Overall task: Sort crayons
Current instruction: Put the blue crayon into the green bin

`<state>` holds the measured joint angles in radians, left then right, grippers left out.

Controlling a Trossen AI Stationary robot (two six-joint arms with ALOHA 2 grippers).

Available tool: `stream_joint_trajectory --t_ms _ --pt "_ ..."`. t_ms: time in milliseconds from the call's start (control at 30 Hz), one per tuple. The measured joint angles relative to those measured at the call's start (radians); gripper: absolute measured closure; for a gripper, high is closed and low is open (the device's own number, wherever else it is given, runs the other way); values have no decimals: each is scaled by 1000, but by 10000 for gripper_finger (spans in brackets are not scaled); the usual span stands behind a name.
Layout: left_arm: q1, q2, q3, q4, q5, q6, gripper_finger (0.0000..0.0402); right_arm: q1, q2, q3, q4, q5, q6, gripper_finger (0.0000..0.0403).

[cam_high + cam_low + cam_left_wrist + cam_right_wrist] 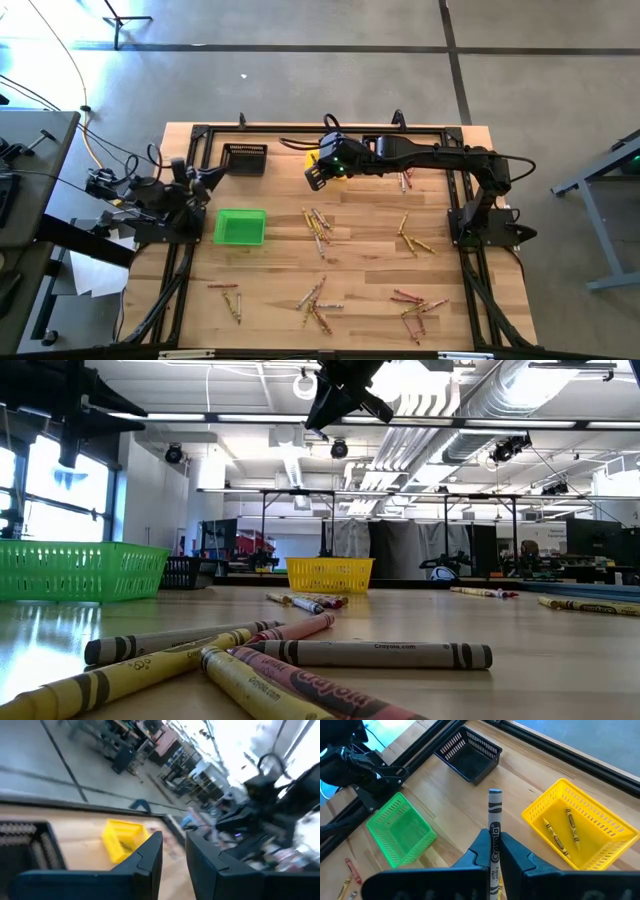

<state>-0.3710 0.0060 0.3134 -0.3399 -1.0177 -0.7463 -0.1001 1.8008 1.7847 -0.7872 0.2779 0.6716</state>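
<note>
My right gripper [316,178] is high above the table's far middle, shut on a grey crayon [494,820]; it also shows at the top of the low view [338,398]. Below it are the yellow bin [580,827], which holds two yellow crayons [555,837], the black bin [469,754] and the green bin [400,827]. Red, yellow and grey crayons lie flat on the table in loose groups [318,225] [412,238] [315,303]. My left gripper [205,178] is moving, part open and empty at the table's left, near the black bin [245,158]. My right gripper pinches the grey crayon between its two fingers, on the crayon's lower part [494,851]. The crayon lies along the fingers, and its free end [495,795] sticks out well beyond the fingertips. The crayon is lifted clear of the table and the bins.
The green bin [240,226] stands at the table's left middle. More crayons lie near the front edge [228,296] [415,308] and far right [405,182]. A black frame rail [320,130] runs along the table's far and side edges. Several crayons lie close before the low camera [300,660].
</note>
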Motion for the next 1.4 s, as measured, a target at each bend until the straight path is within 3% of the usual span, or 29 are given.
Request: stream_joint_trajectory --t_ms 100,567,667,933,1033,1133,1233,1400 --pt "0 0 0 0 -49 74 328 0 0 0 0 2 4 396" --pt "1 0 0 55 -89 -211 328 0 0 0 44 2 11 396" --pt "1 0 0 56 -76 -213 328 0 0 0 51 -2 10 396" --pt "2 0 0 55 -159 -292 328 0 0 0 51 -3 9 396" --pt "2 0 0 55 -113 -300 328 0 0 0 51 -6 9 396" --pt "2 1 0 89 11 -322 328 0 0 0 52 -24 8 396" --pt "2 45 0 214 164 -256 328 0 0 0 56 -49 3 396" --pt "2 244 0 514 328 -50 328 1 0 0 103 -113 -24 396"
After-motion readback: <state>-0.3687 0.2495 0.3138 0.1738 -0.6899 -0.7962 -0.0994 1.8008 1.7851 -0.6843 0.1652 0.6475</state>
